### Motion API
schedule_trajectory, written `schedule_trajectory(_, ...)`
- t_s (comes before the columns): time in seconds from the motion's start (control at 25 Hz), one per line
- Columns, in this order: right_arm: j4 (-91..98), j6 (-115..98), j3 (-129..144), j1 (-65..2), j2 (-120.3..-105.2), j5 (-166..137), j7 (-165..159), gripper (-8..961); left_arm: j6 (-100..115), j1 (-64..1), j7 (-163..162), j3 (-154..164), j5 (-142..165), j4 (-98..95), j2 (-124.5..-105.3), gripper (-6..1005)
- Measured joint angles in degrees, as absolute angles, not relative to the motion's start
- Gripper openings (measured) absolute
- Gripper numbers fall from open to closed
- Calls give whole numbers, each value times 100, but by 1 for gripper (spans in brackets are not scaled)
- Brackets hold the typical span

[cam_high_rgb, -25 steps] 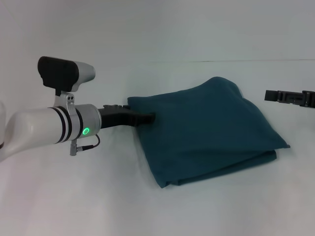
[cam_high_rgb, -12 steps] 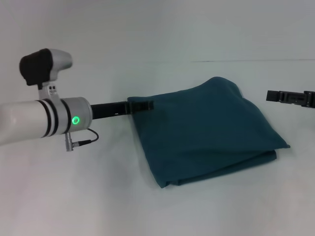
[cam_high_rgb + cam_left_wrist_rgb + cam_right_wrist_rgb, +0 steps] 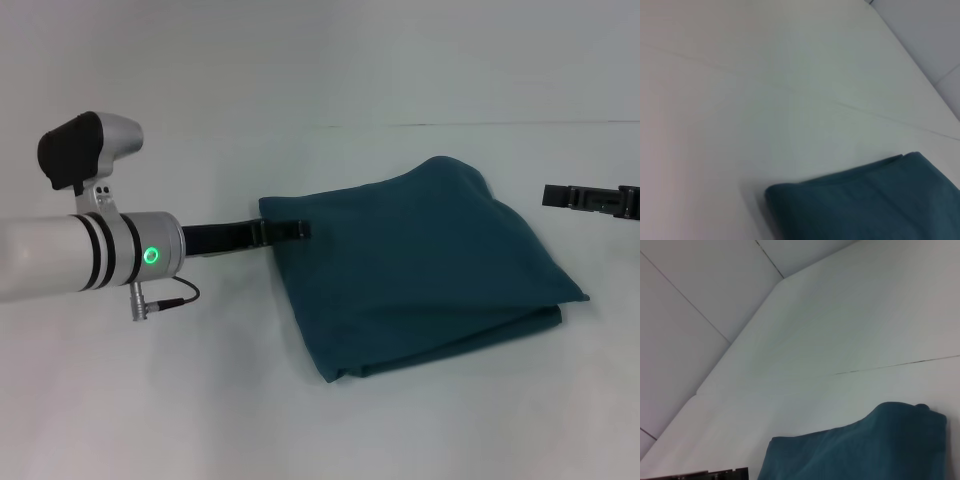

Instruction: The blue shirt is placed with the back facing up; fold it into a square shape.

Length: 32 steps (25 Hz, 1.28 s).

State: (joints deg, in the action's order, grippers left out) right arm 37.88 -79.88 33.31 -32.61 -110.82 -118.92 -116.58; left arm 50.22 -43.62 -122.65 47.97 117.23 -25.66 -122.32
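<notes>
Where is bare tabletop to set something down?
Bare table lies in front of the blue shirt, behind it, and below the left gripper. It is crowded at the shirt's left edge; the right gripper hovers off its right.

The blue shirt (image 3: pixel 420 270) is soft, matt cloth, its folded layers smooth with gentle ripples. The worktop (image 3: pixel 200 400) under it is a smooth, matt white surface crossed by a thin seam. The left end effector (image 3: pixel 290 231) looks like matt black plastic; its arm housing is glossy white with dark bands.
</notes>
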Motion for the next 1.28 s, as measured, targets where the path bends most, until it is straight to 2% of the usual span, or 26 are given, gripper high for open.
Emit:
schedule_trajectory(0.52,3788,-7996,3331,-3275,-11073,-11891,-11626,830,5019,-4362,-12261,4954,11725,-2500,-12344,840)
schedule_trajectory(1.28,3788,-7990,3331,-3278,-11102,-11891,-11592,829,4882,-4411,-12234,5065,11724,-2505,-12383,804)
